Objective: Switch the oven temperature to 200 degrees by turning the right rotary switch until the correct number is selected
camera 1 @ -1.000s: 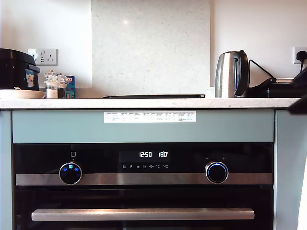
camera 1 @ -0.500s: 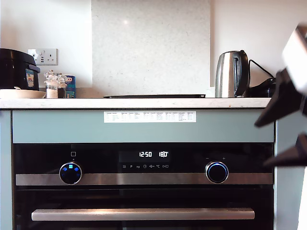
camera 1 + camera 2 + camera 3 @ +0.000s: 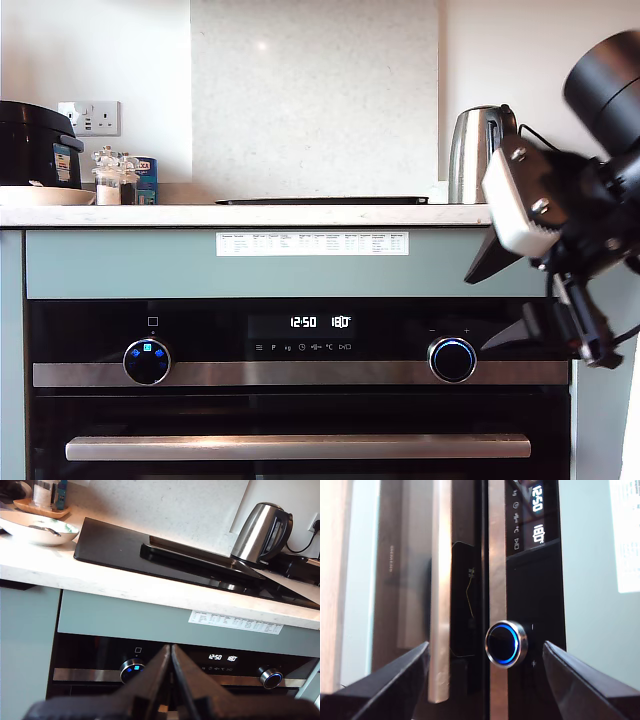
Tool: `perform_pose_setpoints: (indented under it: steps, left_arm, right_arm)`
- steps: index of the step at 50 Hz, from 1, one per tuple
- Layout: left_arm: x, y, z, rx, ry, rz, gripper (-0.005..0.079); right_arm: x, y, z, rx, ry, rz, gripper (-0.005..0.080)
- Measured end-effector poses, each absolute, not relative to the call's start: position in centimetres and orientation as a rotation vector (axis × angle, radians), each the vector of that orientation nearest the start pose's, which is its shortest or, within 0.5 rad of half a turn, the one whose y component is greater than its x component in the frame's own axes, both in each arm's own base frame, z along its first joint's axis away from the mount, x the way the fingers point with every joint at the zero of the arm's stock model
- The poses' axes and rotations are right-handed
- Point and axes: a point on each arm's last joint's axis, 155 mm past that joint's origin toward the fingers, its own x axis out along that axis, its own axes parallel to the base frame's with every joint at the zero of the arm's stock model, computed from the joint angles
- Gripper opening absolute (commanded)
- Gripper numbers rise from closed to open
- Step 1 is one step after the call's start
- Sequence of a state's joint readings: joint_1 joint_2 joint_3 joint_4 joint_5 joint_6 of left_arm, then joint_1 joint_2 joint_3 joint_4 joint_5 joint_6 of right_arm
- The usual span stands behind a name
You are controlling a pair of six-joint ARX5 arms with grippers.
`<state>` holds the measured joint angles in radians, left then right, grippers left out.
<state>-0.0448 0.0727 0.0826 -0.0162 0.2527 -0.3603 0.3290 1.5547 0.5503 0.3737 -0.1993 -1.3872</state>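
Observation:
The oven (image 3: 300, 400) fills the lower exterior view, and its display (image 3: 340, 322) reads 180. The right rotary switch (image 3: 452, 360), a dark knob with a blue ring, sits toward the exterior view's right. My second gripper (image 3: 497, 300) hangs open just to the exterior view's right of it and slightly higher, not touching. In the second wrist view the switch (image 3: 506, 644) lies between the spread fingers (image 3: 395, 675), still some way ahead. My first gripper (image 3: 169, 652) is shut on nothing, well back from the oven (image 3: 165, 665). The other knob (image 3: 147, 362) shows lit blue icons.
A steel kettle (image 3: 482, 152) stands on the worktop (image 3: 250, 215) right behind the second arm. A black hob (image 3: 150, 550) lies mid-counter, with a white bowl (image 3: 37, 530) and a black cooker (image 3: 35, 145) at the exterior view's left. The steel bar handle (image 3: 300, 447) runs below the knobs.
The second arm has come in from the exterior view's right edge and moved leftward, bringing its open fingers close to the right rotary switch. The display still reads 180.

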Motion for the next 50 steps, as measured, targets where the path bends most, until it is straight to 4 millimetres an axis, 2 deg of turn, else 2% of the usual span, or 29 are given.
perform_pose_setpoints:
  steps: [11,31,42,50]
  left_arm:
    - [24.5,-5.7,18.2,-0.359,0.067,-0.292,-0.0022]
    - [24.5,-5.4,17.6,-0.361,0.088,-0.273,-0.0022]
    - [24.6,-5.3,17.6,-0.361,0.086,-0.264,-0.0022]
    - [24.6,-5.3,17.6,-0.361,0.085,-0.263,-0.0022]
  right_arm:
    - [38.4,16.9,2.3,-1.364,0.206,0.903,0.0653]
    - [42.2,17.6,0.9,-1.382,0.234,0.880,0.0653]
    - [42.8,17.1,-0.6,-1.396,0.286,0.874,0.0653]
    - [43.3,17.1,-0.3,-1.401,0.282,0.861,0.0653]
